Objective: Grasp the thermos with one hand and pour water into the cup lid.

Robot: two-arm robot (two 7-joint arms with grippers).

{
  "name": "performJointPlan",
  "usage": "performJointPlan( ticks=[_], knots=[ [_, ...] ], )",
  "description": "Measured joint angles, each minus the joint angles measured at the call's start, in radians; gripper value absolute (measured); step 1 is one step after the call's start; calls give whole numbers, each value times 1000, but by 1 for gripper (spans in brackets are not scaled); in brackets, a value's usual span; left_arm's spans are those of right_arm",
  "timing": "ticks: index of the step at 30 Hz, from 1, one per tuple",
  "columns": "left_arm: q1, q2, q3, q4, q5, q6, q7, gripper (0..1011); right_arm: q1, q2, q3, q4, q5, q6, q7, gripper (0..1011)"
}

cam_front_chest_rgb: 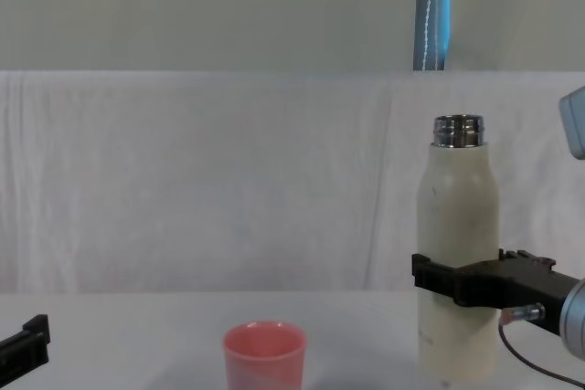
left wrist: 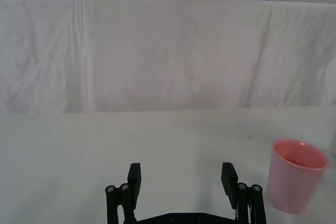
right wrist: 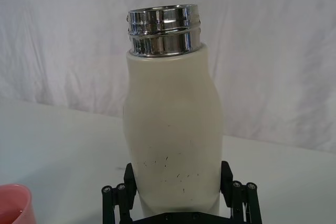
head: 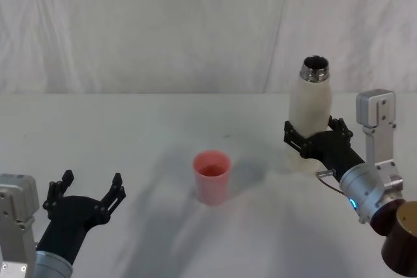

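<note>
Right gripper clasping thermos; left gripper idle, spread wide.

Nearest, low at left: left gripper point(head: 90, 191), fingers apart, holding nothing. Mid-table: pink cup lid, upright, well apart from both grippers. Farther right: right gripper point(head: 317, 138) clamped round the lower body of the upright thermos point(head: 311, 112), steel neck uncapped. Behind, a white cloth backdrop point(head: 163, 24).

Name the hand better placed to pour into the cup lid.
Right. The right hand is already clamped around the upright thermos, right of the cup lid. The left hand is open on the cup lid's other side, holding nothing.
</note>
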Motion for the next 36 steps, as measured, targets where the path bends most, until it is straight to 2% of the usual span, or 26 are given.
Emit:
performJointPlan(
  ticks=[36],
  knots=[
    [0, 0, 0, 0, 0, 0, 0, 1001, 32, -12, -32, 78, 23, -19, 18, 959]
  ],
)
